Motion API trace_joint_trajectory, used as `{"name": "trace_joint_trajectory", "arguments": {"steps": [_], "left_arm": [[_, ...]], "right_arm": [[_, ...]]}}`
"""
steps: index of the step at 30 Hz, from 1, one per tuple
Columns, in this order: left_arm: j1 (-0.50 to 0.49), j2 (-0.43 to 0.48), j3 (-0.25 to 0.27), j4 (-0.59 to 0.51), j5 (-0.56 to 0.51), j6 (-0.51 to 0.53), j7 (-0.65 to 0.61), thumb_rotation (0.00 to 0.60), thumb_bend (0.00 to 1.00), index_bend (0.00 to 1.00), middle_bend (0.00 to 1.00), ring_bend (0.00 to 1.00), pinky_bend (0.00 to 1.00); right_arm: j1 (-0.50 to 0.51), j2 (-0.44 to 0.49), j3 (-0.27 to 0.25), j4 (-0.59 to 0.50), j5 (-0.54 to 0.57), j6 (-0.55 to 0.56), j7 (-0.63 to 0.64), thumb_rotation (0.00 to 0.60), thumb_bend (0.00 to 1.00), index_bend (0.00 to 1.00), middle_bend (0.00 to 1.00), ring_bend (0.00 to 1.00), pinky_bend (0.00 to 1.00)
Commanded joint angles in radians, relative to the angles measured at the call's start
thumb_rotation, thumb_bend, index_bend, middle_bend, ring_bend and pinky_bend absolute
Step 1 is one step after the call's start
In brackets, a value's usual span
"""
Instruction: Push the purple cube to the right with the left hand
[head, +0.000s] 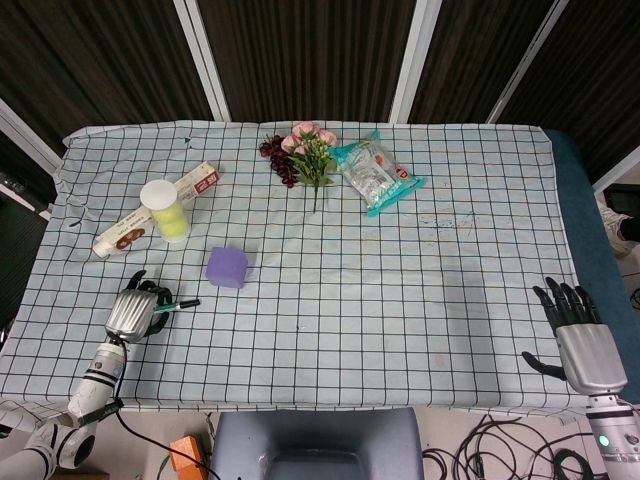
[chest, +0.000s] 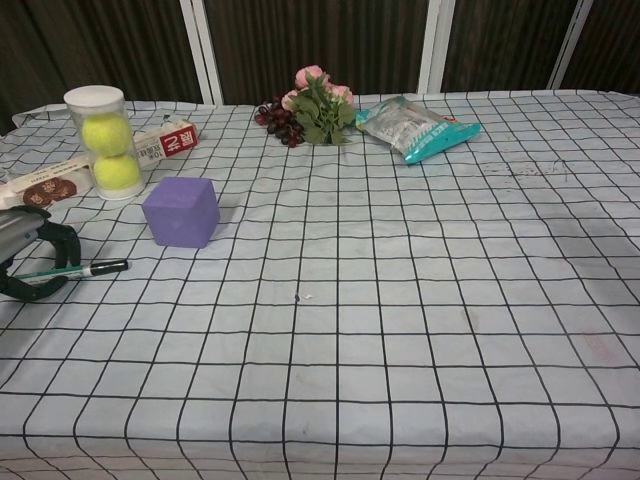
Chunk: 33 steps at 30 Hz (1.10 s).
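The left robot hand (head: 131, 311) rests on the desk (head: 400, 290) near its front-left corner, black fingers (chest: 50, 240) curled around the rear end of a green-barrelled marker pen with a black cap (chest: 80, 269); the pen tip points right. The solid purple cube (head: 227, 267) sits on the checked cloth right of and slightly beyond this robot hand, apart from it and from the pen. Behind the cube stands a clear plastic tube of yellow tennis balls (chest: 102, 141), with a flat red-and-white carton (chest: 165, 141) just beside it. The right robot hand (head: 578, 332) is held above the front-right edge of the desk, fingers spread, holding nothing.
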Motion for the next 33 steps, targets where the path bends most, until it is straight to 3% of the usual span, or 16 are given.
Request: {"name": "trace_joint_trajectory", "arguments": {"steps": [1,9,13,23,28,33], "left_arm": [[0.0,-0.001,0.0,0.002,-0.002,-0.002,0.001,0.6,0.4,0.59,0.61,0.34,0.14],[0.011,-0.02,-0.024,0.022,-0.011,0.059,0.036,0.6,0.57,0.78,0.86,0.51,0.2],[0.013,0.01,-0.061,0.042,-0.008,0.145,0.024,0.6,0.56,0.79,0.89,0.53,0.2],[-0.05,0.096,-0.138,0.015,-0.029,0.151,-0.015,0.6,0.56,0.8,0.9,0.54,0.2],[-0.098,0.098,-0.112,0.059,0.005,0.097,0.003,0.6,0.56,0.8,0.9,0.54,0.19],[-0.126,0.05,-0.063,0.206,0.053,0.062,-0.115,0.6,0.56,0.8,0.9,0.54,0.19]], "right_arm": [[0.0,0.0,0.0,0.0,0.0,-0.001,0.0,0.6,0.31,0.0,0.0,0.0,0.0],[0.0,0.0,0.0,0.0,0.0,-0.005,-0.001,0.6,0.31,0.0,0.0,0.0,0.0],[-0.002,0.002,0.001,-0.001,-0.001,-0.002,0.002,0.6,0.31,0.0,0.0,0.0,0.0],[0.002,-0.004,0.004,-0.001,0.005,-0.015,-0.008,0.6,0.31,0.0,0.0,0.0,0.0],[0.001,0.0,0.007,-0.001,0.009,-0.014,-0.001,0.6,0.31,0.0,0.0,0.0,0.0],[-0.001,0.004,0.007,0.0,0.007,-0.012,0.008,0.6,0.31,0.0,0.0,0.0,0.0]]}}
